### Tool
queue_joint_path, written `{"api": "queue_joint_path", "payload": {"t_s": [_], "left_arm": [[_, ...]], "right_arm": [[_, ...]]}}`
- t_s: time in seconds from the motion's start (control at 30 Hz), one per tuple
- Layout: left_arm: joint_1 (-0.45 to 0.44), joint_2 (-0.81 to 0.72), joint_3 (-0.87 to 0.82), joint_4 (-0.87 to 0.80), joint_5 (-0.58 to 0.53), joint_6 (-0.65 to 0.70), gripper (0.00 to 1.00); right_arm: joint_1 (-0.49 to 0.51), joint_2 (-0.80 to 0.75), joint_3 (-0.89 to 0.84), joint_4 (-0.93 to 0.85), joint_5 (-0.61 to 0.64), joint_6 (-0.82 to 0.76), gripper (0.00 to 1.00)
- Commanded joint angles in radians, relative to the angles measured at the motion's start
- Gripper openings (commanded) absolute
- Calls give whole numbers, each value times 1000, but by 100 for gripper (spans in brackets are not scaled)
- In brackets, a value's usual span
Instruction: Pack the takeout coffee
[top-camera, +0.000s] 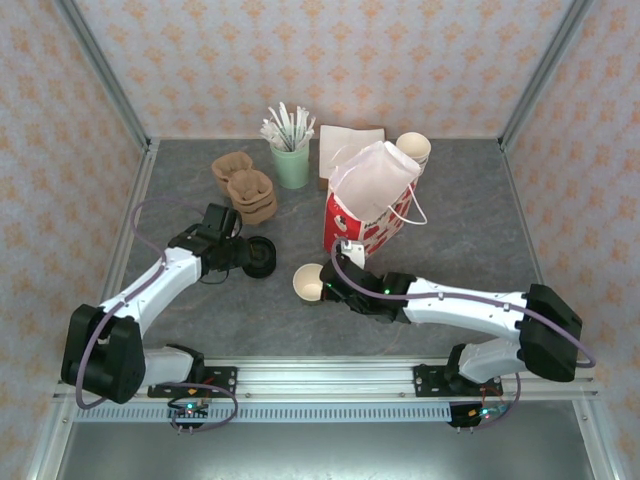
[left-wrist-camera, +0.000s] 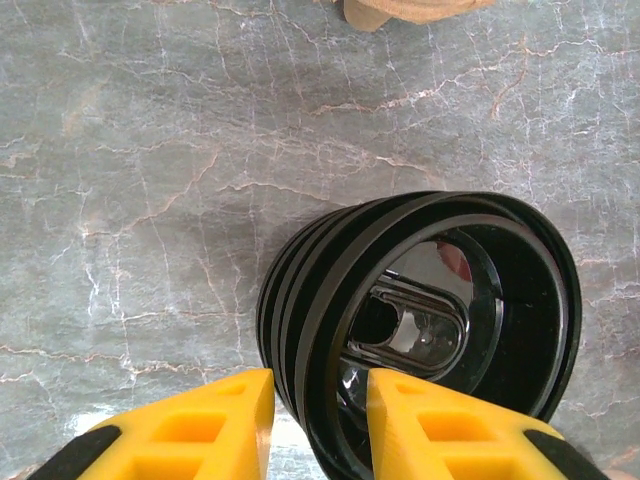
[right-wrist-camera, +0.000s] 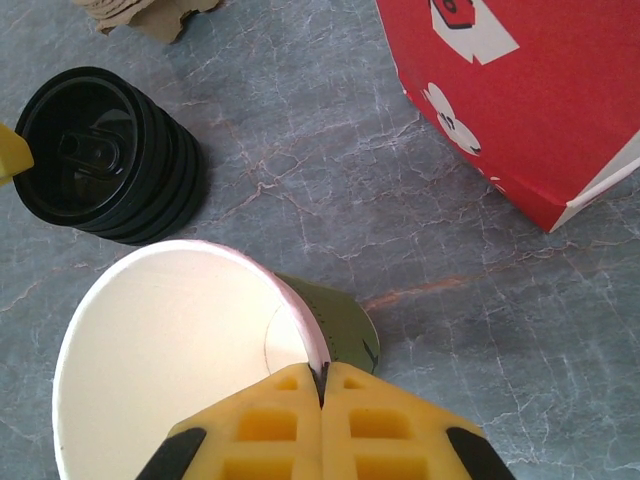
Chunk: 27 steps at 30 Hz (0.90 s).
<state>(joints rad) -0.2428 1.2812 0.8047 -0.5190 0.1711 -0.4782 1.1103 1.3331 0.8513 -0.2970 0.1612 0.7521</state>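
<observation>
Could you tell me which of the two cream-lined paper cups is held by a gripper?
The near cup, its rim pinched by the right gripper; the other cup stands free behind the red bag.

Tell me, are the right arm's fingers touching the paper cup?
Touching. The right wrist view shows the right fingers pinched shut on the rim of the cup, its wall caught between them.
</observation>
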Motion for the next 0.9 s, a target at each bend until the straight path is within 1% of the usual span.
{"api": "queue_joint_path", "payload": {"t_s": [0.0,0.27,0.47,0.67,0.73,0.87], "left_arm": [[-7,15,30,-5,-35,8,29],[-8,25,33,-15,-49,18,24],[-7,27,33,-13,-46,20,22],[-8,29,31,-12,-44,17,18],[-7,25,35,-16,-45,17,16],[-7,14,44,-28,-45,20,14]], "right_arm": [[5,6,22,18,25,7,4],[5,24,22,24,25,18,5],[4,48,29,24,23,17,11],[5,50,41,1,39,29,21],[5,45,51,-10,39,28,27],[5,14,76,-40,41,14,34]]}}
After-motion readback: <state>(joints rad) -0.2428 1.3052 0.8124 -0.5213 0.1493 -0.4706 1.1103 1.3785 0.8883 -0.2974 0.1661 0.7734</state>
